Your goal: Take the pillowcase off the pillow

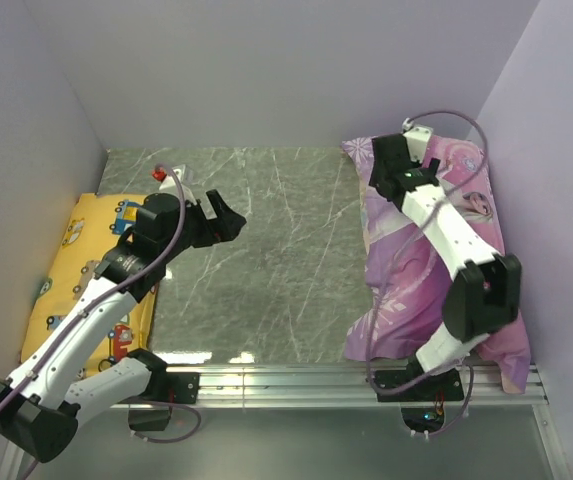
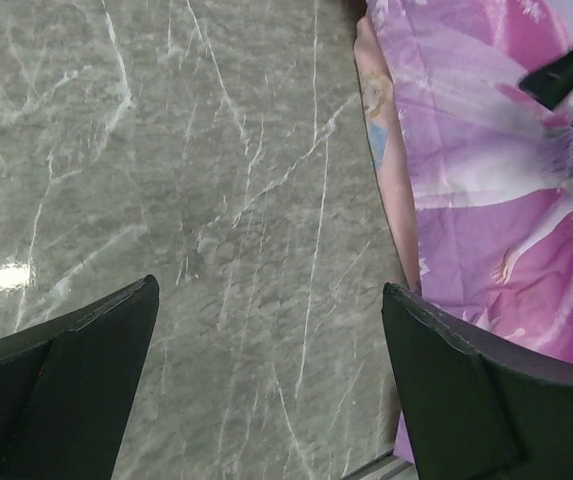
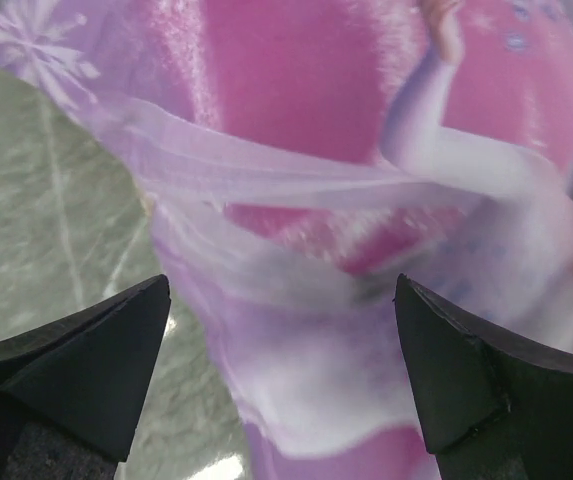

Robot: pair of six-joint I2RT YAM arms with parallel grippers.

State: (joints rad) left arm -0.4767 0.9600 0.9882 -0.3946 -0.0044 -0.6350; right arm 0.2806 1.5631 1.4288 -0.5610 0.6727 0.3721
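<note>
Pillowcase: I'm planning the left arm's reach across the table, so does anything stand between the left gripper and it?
Nothing visible does. Only bare marble tabletop lies between the open left gripper and the pillowcase. The yellow pillow lies at the opposite side of the table, out of that path.

Bright even light; glare streaks the table (image 1: 266,250); right wrist view blurred, perhaps motion

Left gripper (image 1: 226,216) gapes wide; right gripper (image 1: 386,158) — equally spread — stretched forward.
</note>
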